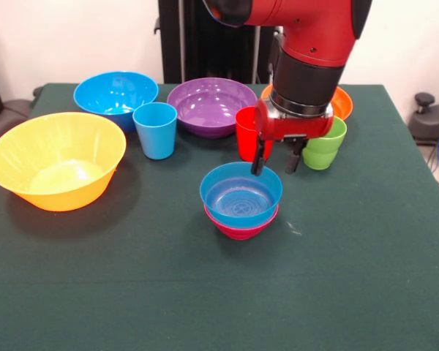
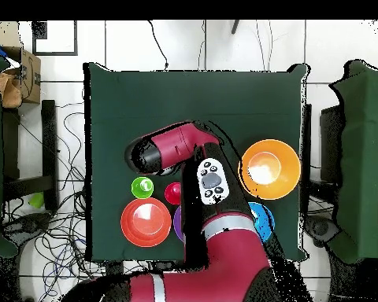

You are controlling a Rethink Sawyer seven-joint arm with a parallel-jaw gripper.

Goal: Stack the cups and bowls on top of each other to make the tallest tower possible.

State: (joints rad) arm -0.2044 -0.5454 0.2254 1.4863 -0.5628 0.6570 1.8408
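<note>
A small blue bowl (image 1: pixel 241 193) sits nested in a small magenta bowl (image 1: pixel 239 226) at the table's middle. My gripper (image 1: pixel 275 164) hangs open over the blue bowl's far right rim, and its left fingertip (image 1: pixel 257 168) is at the rim. A red cup (image 1: pixel 244 134) stands just behind it and a lime green cup (image 1: pixel 324 144) to the right. A light blue cup (image 1: pixel 155 129) stands left of them. In the overhead view the arm hides the gripper and the nested bowls. The green cup (image 2: pixel 142 187) and red cup (image 2: pixel 173 193) show there.
A very large yellow-orange bowl (image 1: pixel 56 159) (image 2: pixel 269 167) sits at the front view's left. A large blue bowl (image 1: pixel 115 95) (image 2: pixel 262 219), a purple bowl (image 1: pixel 211 106) and a red-orange bowl (image 1: pixel 342 102) (image 2: pixel 146 222) line the far side.
</note>
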